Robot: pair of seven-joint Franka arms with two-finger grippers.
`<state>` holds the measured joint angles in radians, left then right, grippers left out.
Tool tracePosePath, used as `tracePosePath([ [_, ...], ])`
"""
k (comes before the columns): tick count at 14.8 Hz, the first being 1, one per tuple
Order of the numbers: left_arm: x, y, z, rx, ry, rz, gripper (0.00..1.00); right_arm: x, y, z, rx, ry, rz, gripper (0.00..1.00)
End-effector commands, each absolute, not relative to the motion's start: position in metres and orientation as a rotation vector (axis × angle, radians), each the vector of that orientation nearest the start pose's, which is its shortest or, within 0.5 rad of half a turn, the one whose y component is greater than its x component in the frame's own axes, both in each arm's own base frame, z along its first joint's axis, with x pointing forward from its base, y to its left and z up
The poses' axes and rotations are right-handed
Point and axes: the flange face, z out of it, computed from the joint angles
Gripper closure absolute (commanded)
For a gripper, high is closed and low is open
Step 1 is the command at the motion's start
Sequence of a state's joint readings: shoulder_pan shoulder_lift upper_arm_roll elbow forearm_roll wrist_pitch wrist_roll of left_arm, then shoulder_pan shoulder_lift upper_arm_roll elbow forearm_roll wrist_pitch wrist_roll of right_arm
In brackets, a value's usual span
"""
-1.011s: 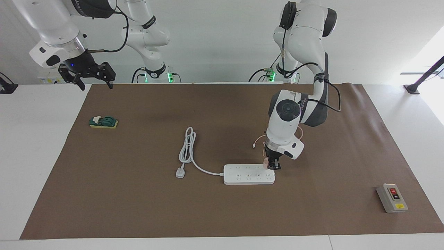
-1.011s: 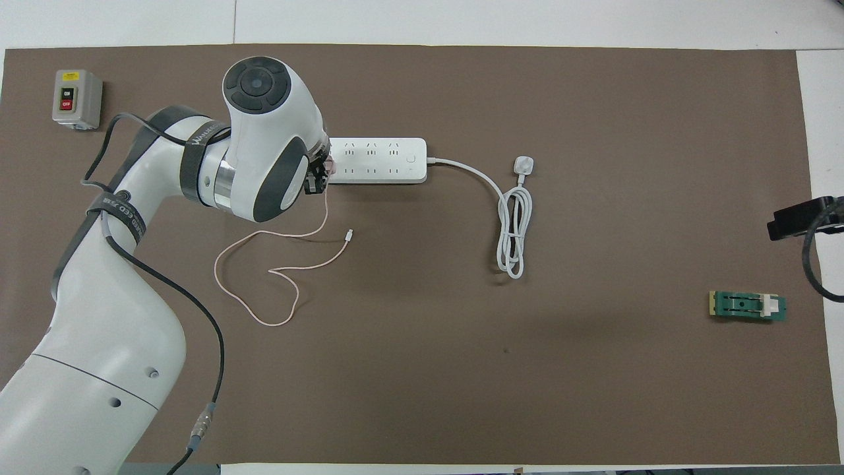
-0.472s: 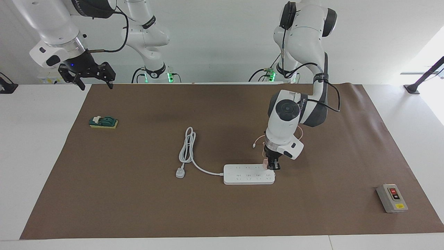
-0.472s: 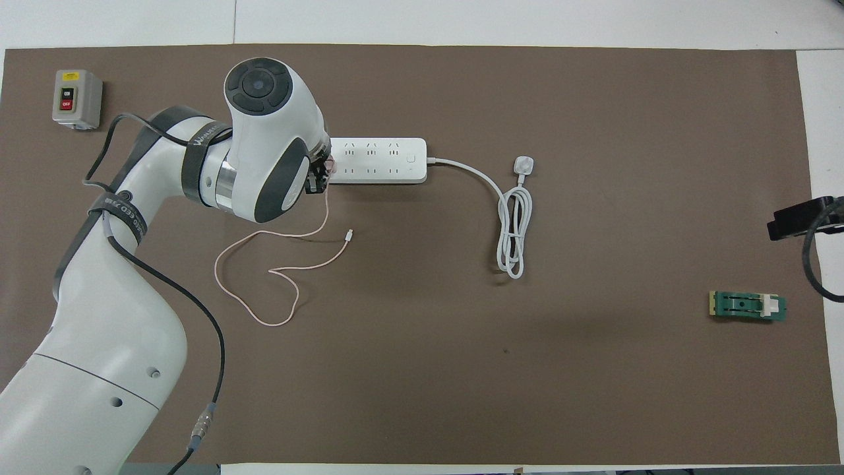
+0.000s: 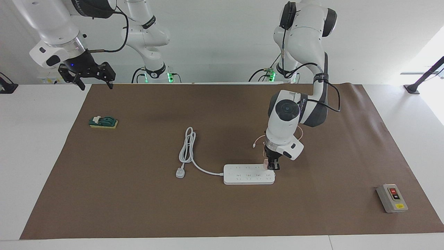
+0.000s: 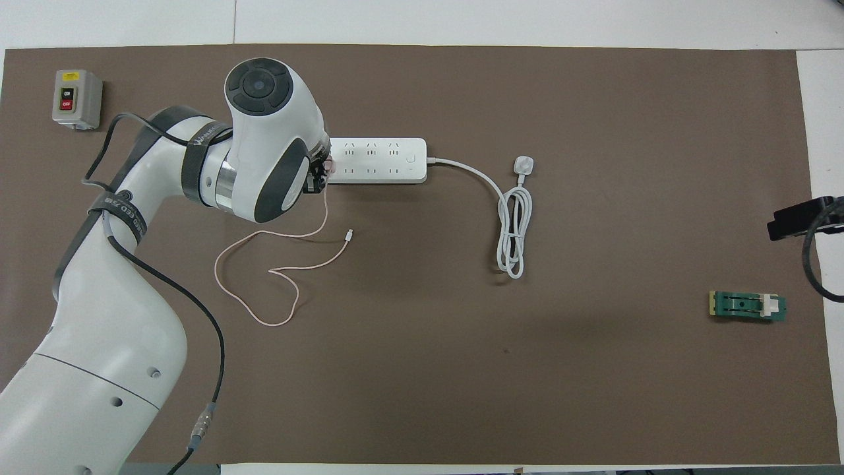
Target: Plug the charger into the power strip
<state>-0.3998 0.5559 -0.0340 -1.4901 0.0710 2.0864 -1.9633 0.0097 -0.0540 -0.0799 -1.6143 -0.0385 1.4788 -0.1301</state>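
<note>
The charger (image 5: 265, 164) is gripped by the closed jaws of the left gripper (image 5: 271, 166) at the power strip (image 5: 248, 174) end nearest the left arm. The right gripper (image 5: 93, 80) waits, jaws open, above the worktop's edge.

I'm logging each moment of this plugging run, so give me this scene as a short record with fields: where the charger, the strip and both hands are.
charger: pale pink cube, held at the power strip's end toward the left arm
charger cable: thin pink, looping on the mat nearer the robots than the strip
power strip: white bar, flat on the mat, cord and plug lying loose
left hand: shut on the charger, over the strip's end
right hand: open, waiting raised at the mat's edge
seated in socket: cannot tell
</note>
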Motion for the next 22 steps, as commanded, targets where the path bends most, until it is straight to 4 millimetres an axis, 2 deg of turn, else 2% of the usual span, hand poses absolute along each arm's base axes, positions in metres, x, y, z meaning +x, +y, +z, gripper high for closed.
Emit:
tracePosePath([
  [1,0.645,-0.291,0.348,-2.346,-2.116,-0.124,1.0,0.517,-0.045,0.626,-3.179,-0.118,0.145,0.0],
  [14,0.643,-0.299,0.345,-2.367,-2.1,-0.129,1.0,0.517,-0.045,0.626,-3.179,-0.118,0.145,0.0],
  [18,0.644,-0.3,0.337,-2.371,-2.098,-0.129,1.0,0.517,-0.045,0.626,-3.179,-0.118,0.145,0.0],
  [22,0.647,-0.293,0.337,-2.392,-2.07,-0.127,1.0,0.517,-0.045,0.626,-3.179,-0.118,0.145,0.0],
])
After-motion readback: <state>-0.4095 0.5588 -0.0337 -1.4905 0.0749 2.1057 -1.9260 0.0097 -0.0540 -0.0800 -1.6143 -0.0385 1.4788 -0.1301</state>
